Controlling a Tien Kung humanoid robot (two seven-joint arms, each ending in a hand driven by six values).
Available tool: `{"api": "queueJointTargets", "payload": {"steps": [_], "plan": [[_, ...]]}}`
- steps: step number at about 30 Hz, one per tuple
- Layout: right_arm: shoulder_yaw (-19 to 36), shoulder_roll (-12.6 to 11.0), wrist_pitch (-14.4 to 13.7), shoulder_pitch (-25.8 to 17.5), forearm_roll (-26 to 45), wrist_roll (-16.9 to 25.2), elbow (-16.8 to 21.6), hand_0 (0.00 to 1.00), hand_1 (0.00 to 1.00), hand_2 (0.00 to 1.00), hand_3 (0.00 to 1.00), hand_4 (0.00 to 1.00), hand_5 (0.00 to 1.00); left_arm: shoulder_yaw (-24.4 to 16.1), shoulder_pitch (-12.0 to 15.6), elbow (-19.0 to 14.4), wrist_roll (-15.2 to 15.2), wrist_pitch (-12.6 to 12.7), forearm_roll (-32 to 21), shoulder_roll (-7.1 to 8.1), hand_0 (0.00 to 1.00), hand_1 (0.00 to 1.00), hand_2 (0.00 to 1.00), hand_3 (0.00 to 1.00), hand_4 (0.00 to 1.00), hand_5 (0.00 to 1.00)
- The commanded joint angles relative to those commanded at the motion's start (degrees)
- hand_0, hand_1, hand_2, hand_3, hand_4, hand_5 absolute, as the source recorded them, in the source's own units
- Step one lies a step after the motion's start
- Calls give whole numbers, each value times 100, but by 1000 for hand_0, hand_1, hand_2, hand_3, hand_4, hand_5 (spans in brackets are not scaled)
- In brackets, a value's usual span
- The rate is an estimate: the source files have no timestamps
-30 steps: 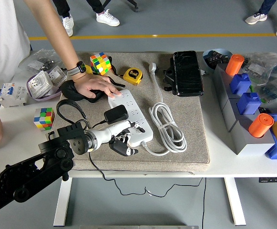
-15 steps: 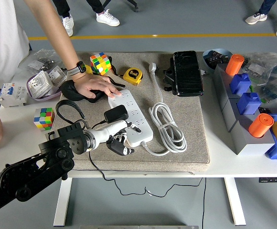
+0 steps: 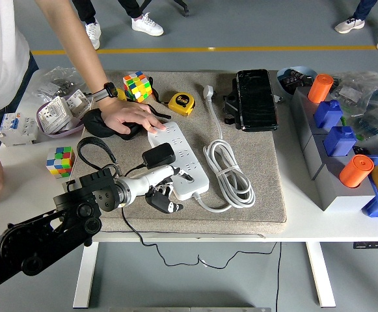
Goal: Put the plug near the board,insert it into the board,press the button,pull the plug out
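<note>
Left hand (image 3: 164,195) now has a finger on button at near end of board (image 3: 179,158), other fingers curled, gripping nothing. Plug (image 3: 158,155) seated in board. Person's hand (image 3: 131,117) steadies far end. Pull-out likely next.

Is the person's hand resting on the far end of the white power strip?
Yes, the person's hand lies with its fingers on the far end of the white power strip.
</note>
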Motion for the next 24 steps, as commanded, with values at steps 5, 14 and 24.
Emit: {"api": "queueJointTargets", "payload": {"steps": [5, 14, 24], "plan": [[-27, 0, 1, 2, 8, -1, -4, 587, 636, 537, 479, 739, 442, 42, 1, 21, 20, -19, -6, 0, 38, 84, 146, 822, 743, 2], [-22, -11, -8, -15, 5, -1, 0, 587, 636, 537, 479, 739, 443, -109, 50, -66, -107, 33, -65, 11, 38, 84, 146, 818, 743, 2], [-18, 17, 1, -15, 9, -1, -11, 586, 635, 537, 479, 739, 442, -398, 305, -125, -1270, 797, -639, 52, 90, 96, 179, 729, 644, 2]]}}
